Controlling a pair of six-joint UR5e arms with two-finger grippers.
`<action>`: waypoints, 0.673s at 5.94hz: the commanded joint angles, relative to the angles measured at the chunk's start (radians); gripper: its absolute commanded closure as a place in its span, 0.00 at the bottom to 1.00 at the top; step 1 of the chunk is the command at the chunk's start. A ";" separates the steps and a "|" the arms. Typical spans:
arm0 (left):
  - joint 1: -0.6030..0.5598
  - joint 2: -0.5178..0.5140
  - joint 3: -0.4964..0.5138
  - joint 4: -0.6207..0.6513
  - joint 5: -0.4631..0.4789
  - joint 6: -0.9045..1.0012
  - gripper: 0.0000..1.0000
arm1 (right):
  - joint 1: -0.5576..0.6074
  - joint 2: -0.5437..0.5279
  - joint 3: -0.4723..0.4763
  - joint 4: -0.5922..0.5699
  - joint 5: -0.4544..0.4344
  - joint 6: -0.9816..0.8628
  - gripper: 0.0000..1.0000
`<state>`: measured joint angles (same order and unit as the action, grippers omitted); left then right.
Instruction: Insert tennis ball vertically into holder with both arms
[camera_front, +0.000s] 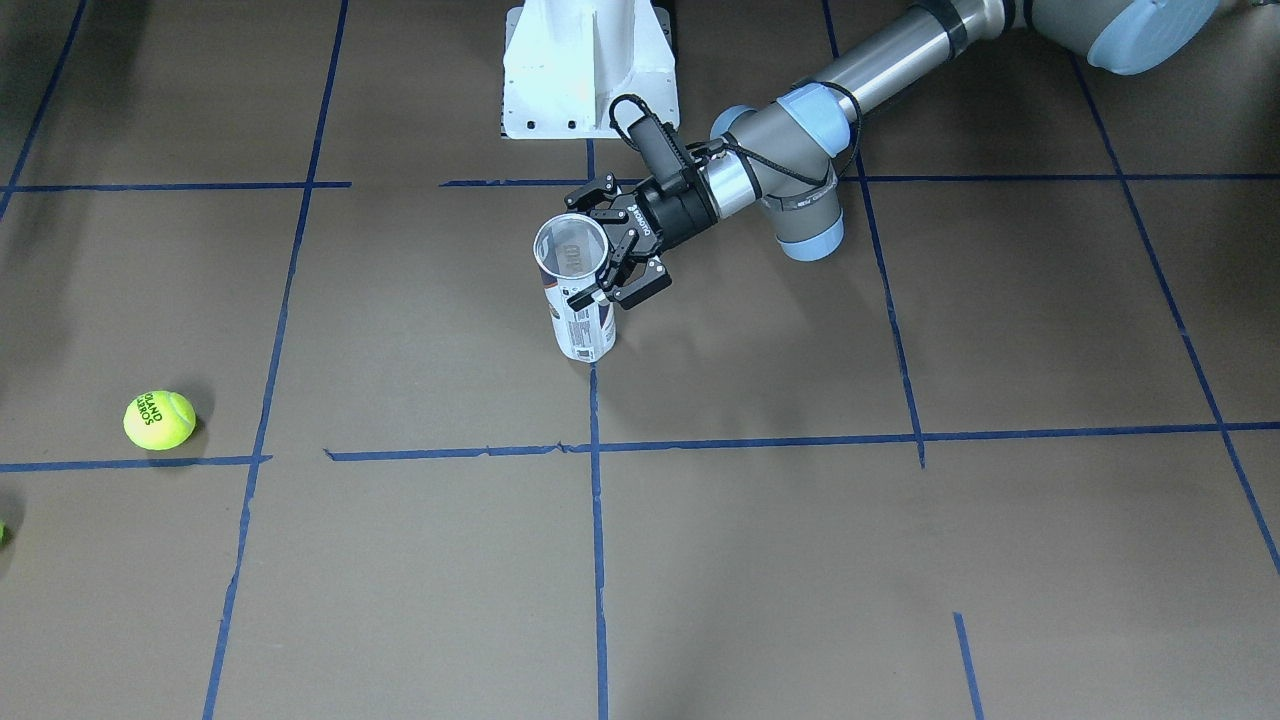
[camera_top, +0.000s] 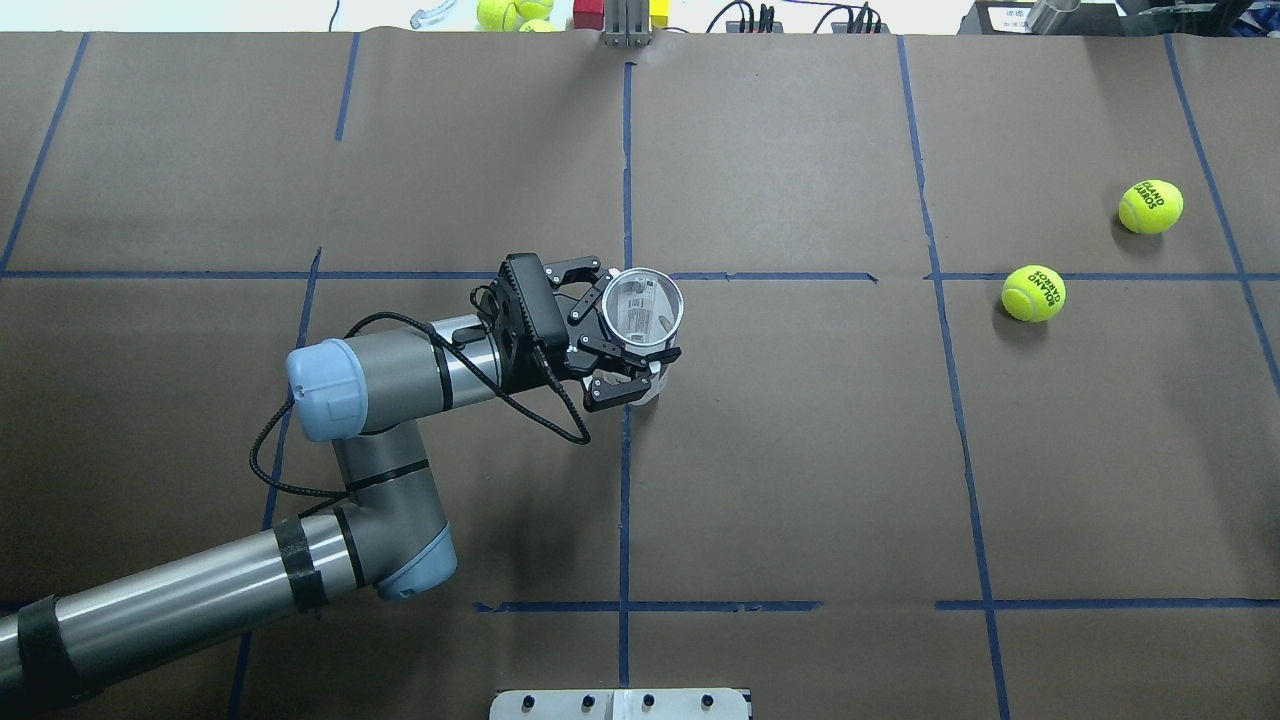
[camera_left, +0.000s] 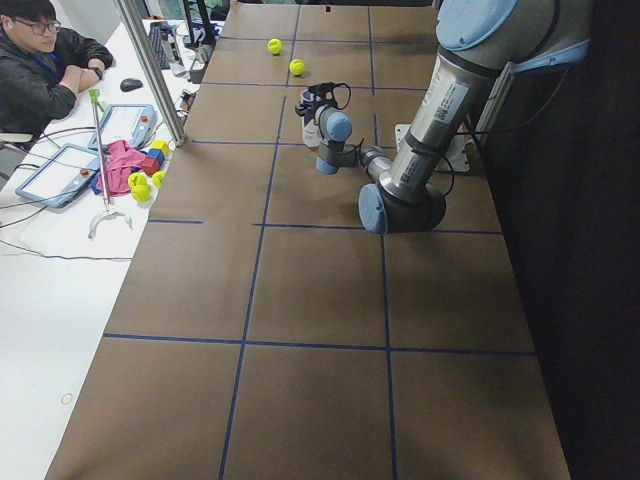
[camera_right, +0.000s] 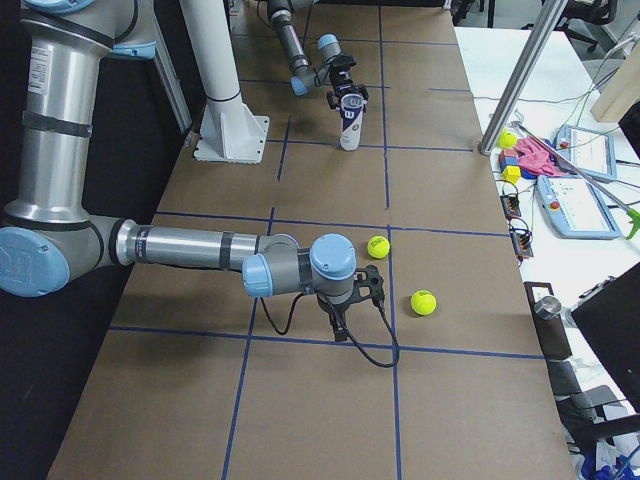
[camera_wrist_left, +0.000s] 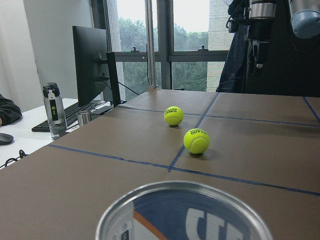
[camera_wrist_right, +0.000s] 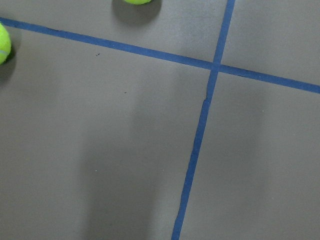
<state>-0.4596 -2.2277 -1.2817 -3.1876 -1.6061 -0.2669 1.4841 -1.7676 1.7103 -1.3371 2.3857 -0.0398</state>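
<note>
The holder (camera_front: 580, 320), a clear tube with a navy-and-white label, stands upright near the table's middle, its mouth open upward (camera_top: 643, 305). My left gripper (camera_front: 603, 248) is shut on its upper part from the side; it also shows in the overhead view (camera_top: 618, 335). The tube's rim fills the bottom of the left wrist view (camera_wrist_left: 182, 212). Two yellow tennis balls (camera_top: 1034, 293) (camera_top: 1150, 207) lie on the table at the far right. My right gripper (camera_right: 342, 322) points down above the table near them. It is wide open.
The white pedestal base (camera_front: 590, 70) stands at the robot's side of the table. Blue tape lines cross the brown table (camera_top: 800, 450). Blocks and spare balls (camera_top: 510, 12) lie past the far edge. An operator (camera_left: 40, 60) sits at the side desk.
</note>
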 joint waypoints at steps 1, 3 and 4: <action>0.001 0.000 0.004 0.000 0.000 0.000 0.16 | -0.002 0.000 0.000 0.007 0.000 0.000 0.00; 0.001 0.002 0.007 0.000 0.015 -0.001 0.13 | -0.004 0.002 0.006 0.009 0.000 0.001 0.00; 0.001 0.008 0.007 0.000 0.015 0.000 0.12 | -0.004 0.031 0.006 0.006 0.000 0.001 0.00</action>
<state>-0.4587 -2.2241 -1.2752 -3.1876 -1.5939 -0.2677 1.4808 -1.7569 1.7155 -1.3294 2.3850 -0.0387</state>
